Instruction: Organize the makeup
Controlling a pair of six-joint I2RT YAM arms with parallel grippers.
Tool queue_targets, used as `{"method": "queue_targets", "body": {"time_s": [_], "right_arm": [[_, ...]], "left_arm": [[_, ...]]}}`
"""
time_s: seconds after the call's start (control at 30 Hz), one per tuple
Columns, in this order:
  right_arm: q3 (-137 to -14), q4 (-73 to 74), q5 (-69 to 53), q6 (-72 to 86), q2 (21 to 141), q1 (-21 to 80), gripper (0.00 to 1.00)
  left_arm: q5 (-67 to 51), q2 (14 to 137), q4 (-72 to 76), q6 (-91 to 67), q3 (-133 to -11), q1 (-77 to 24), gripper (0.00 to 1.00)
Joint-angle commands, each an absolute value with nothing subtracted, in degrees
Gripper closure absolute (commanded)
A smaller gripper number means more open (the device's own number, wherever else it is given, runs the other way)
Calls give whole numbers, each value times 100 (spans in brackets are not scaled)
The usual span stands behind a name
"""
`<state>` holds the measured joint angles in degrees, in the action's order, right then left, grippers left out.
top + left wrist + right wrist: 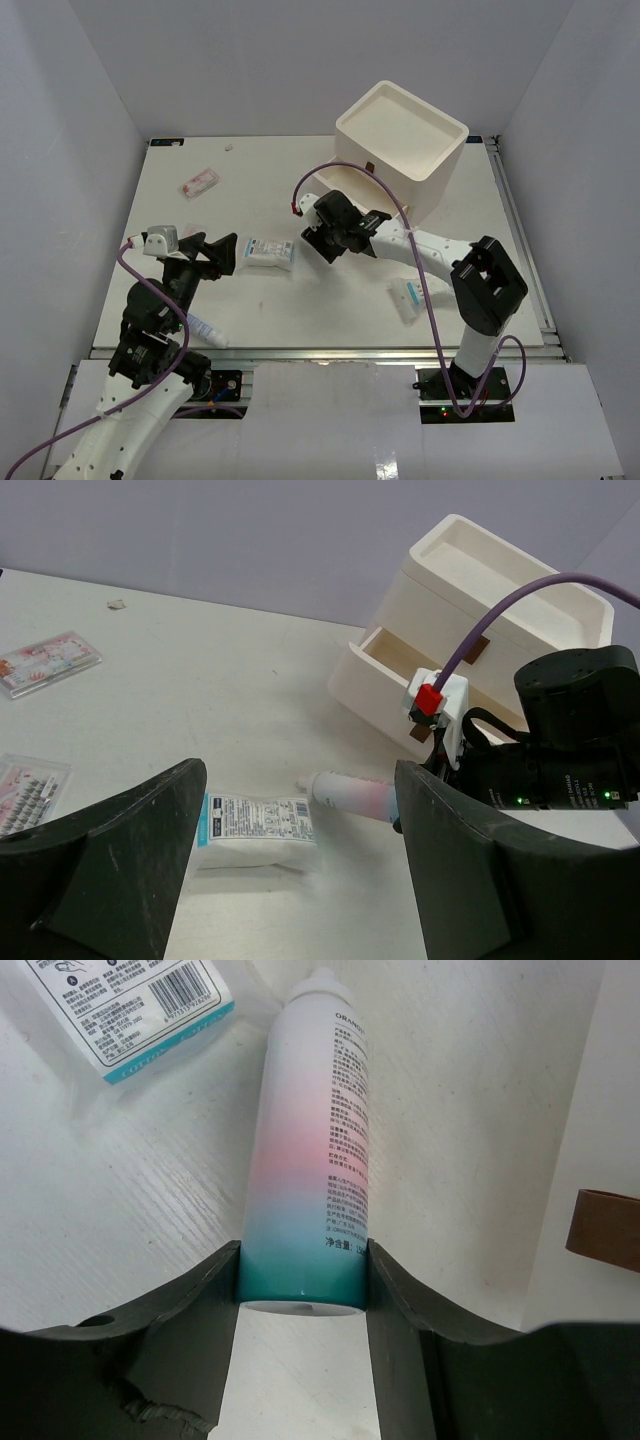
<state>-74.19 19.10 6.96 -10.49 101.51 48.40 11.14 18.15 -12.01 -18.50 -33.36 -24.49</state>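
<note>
R arm stretched fwd-left, wrist low, R gripper (pixel 316 241) clamped on bottle (pixel 310 1160) at teal end. L arm folded near base, L gripper (pixel 300 778) wide open, aimed fwd-right.

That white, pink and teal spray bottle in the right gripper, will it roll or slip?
Held tilted, the round gradient bottle would likely roll if released. The right gripper pinches only its teal end, so it may pivot or slip.
</note>
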Motion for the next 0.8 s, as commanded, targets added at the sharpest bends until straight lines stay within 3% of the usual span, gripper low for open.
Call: {"method": "queue_targets", "body": {"time_s": [0.0,0.77], "right_arm": [[-7738,1867,693,-1287,9725,4852,92],[-8708,2010,1068,-1653,9205,4736,92]], "left_arm": [[1063,1798,-1183,-1872,-3322,-2426,13],[1072,1806,-1187,-1881,-3322,-2426,13]]}}
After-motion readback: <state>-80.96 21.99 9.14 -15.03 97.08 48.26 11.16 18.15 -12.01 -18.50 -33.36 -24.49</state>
